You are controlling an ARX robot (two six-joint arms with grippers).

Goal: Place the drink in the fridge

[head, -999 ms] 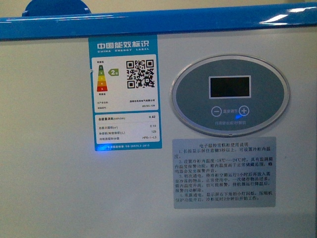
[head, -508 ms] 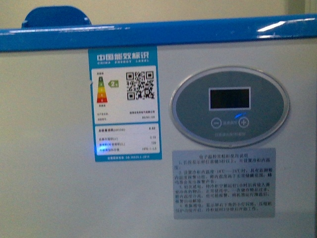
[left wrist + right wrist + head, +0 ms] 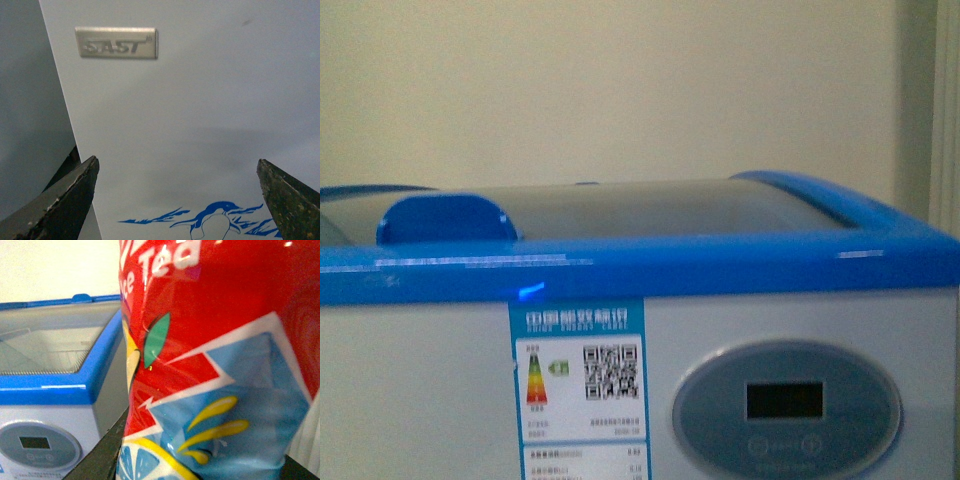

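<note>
The fridge (image 3: 800,330) is a white chest freezer with a blue rim (image 3: 640,265), a curved glass lid (image 3: 650,205) and an oval grey control panel (image 3: 786,405); it fills the lower front view. Neither arm shows there. In the right wrist view the drink (image 3: 215,360) fills the frame, red label with a blue patch and lemon picture; my right gripper (image 3: 200,465) is shut on it, beside the fridge (image 3: 50,365). My left gripper (image 3: 180,195) is open and empty, facing the fridge's white side (image 3: 200,100) with the blue penguin picture (image 3: 210,222).
A beige wall (image 3: 620,90) stands behind the fridge. A blue lid handle (image 3: 445,220) sits on the glass at the left. An energy label (image 3: 578,390) is stuck on the fridge's front. A metal brand plate (image 3: 116,42) is on its side.
The front view has risen: before it showed mostly the fridge's front panel with stickers; now the blue rim, glass lid and wall behind are in view.
</note>
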